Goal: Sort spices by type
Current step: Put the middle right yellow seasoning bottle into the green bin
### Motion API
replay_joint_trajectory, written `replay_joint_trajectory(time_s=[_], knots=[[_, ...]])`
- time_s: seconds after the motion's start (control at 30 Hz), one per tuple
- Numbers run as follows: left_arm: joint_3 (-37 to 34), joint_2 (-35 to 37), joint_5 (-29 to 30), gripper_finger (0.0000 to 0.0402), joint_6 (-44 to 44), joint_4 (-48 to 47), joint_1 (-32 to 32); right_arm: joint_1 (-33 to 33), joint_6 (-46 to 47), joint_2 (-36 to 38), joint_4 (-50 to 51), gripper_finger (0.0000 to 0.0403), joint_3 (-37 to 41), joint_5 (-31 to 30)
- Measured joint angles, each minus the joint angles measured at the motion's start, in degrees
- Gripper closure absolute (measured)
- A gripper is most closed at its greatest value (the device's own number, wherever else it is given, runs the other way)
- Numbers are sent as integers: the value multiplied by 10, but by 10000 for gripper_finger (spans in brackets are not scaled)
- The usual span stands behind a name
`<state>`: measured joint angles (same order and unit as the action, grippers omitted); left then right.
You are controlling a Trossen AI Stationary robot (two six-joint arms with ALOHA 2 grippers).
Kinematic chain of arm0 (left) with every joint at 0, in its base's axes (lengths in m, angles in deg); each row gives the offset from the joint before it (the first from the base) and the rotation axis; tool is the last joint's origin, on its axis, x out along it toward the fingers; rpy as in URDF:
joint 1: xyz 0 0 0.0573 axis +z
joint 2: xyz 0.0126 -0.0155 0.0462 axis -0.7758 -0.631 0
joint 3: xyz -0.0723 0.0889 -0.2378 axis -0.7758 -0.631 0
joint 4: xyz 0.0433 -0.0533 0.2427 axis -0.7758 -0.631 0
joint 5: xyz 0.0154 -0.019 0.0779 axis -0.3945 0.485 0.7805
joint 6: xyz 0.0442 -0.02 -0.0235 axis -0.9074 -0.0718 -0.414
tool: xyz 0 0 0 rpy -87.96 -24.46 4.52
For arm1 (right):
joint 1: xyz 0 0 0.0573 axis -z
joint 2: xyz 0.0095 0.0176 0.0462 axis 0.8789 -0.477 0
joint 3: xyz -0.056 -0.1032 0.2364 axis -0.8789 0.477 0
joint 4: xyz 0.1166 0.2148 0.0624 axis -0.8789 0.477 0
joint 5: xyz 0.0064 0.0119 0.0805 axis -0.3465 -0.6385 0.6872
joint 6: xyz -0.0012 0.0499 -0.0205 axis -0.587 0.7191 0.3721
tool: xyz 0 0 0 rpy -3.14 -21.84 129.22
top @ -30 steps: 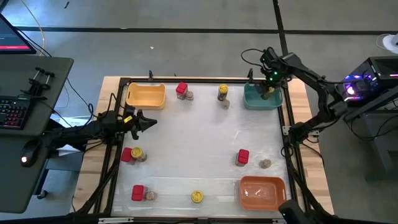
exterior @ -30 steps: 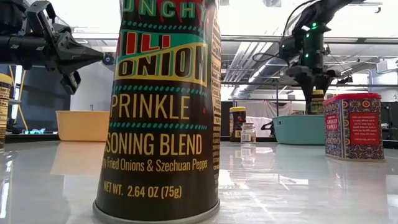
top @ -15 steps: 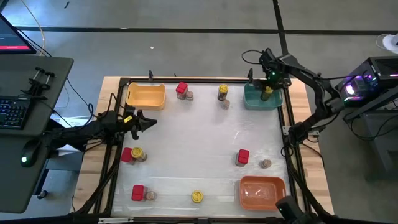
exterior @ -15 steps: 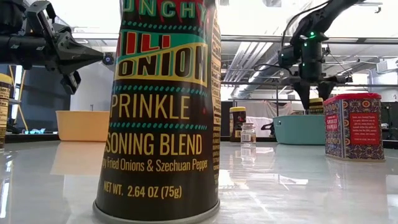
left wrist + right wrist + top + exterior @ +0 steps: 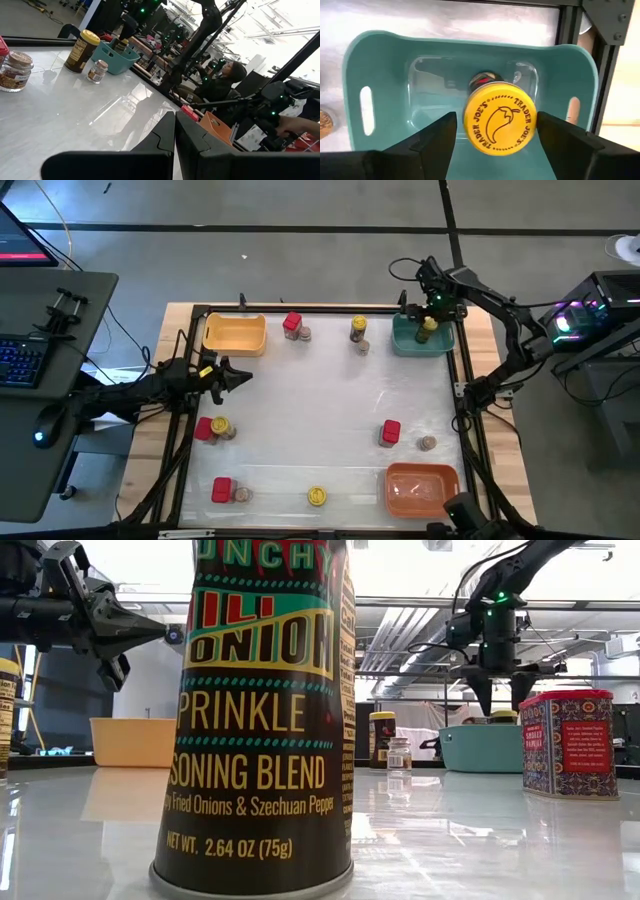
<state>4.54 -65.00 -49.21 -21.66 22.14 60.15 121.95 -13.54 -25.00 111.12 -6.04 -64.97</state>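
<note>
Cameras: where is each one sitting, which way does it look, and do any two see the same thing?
High view: above the table, looking straight down; shows both arms, left gripper and right gripper.
Low view: at table-top height, looking level across the table past a tall spice can; both arms show.
Left wrist view: on the left arm, looking across the table; its own shut fingers show.
Right wrist view: on the right arm, looking down into the teal tray; its open fingers flank a yellow-lidded jar.
Shared: all four see that tray.

Yellow-lidded jar (image 5: 500, 118) in teal tray (image 5: 380, 60); its label seemingly dark.
</note>
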Motion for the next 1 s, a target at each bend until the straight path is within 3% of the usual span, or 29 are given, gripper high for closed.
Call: replay_joint_trajectory(time_s=[0.33,0.63,0.8,1.0], knots=[[0,0,0,401,0,0,0,7,-15,0,13,132,-25,5],[0,0,0,401,0,0,0,5,-50,1,16,145,-103,5],[0,0,0,401,0,0,0,-18,-144,-3,6,218,-108,31],[0,0,0,401,0,0,0,-55,-304,-41,5,381,-104,78]])
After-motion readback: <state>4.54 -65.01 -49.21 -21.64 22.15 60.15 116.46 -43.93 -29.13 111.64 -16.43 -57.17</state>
